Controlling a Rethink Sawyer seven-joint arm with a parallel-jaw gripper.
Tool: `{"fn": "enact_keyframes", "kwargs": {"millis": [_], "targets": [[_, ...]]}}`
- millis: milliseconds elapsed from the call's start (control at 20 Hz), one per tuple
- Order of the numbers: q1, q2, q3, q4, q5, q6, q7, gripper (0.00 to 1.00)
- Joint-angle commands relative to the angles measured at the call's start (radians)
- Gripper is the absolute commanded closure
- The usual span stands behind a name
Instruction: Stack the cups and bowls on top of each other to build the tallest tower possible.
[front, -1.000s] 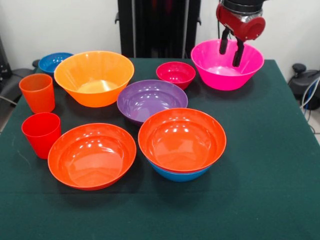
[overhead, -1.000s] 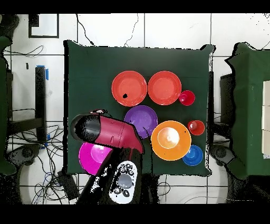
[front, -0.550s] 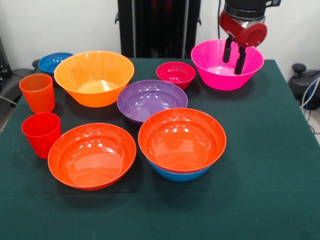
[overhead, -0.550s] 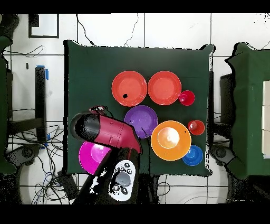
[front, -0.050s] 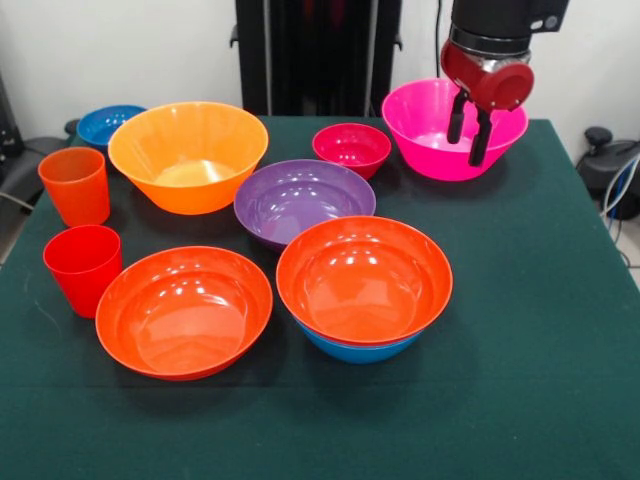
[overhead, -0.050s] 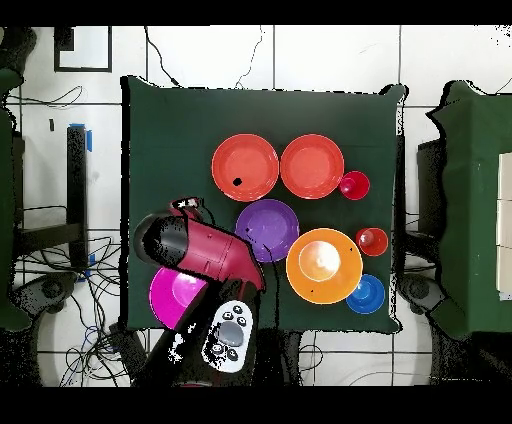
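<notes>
I see my red and black gripper (front, -0.050s: 468, 140) hanging in front of the large glossy pink plastic bowl (front, -0.050s: 430, 135) at the far right of the green-covered table (front, -0.050s: 540, 330); jaws spread apart, tips outside the bowl's rim, holding nothing. In the overhead view the arm (overhead, -0.050s: 200, 250) covers part of that pink bowl.

The tower (front, -0.050s: 364, 288) is a wide red-orange plastic bowl nested in the medium blue bowl (front, -0.050s: 358, 352), near the table's middle. The second wide red-orange bowl (front, -0.050s: 184, 310) sits just beside it on the left. The purple bowl (front, -0.050s: 304, 200) is behind them, the small magenta bowl (front, -0.050s: 351, 148) behind that. The large yellow-orange bowl (front, -0.050s: 188, 155) is at the left, the small blue bowl (front, -0.050s: 108, 124) partly hidden behind it. The ribbed orange tumbler (front, -0.050s: 75, 185) and the smooth red tumbler (front, -0.050s: 83, 268) stand upright at the left edge, apart from each other.
</notes>
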Motion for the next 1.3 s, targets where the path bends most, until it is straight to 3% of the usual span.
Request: {"fn": "enact_keyframes", "kwargs": {"millis": [50, 1300], "targets": [[0.019, 0.041, 0.106, 0.082, 0.053, -0.076, 0.193, 0.00], [0.031, 0.030, 0.178, 0.175, 0.153, -0.155, 0.189, 0.00]]}}
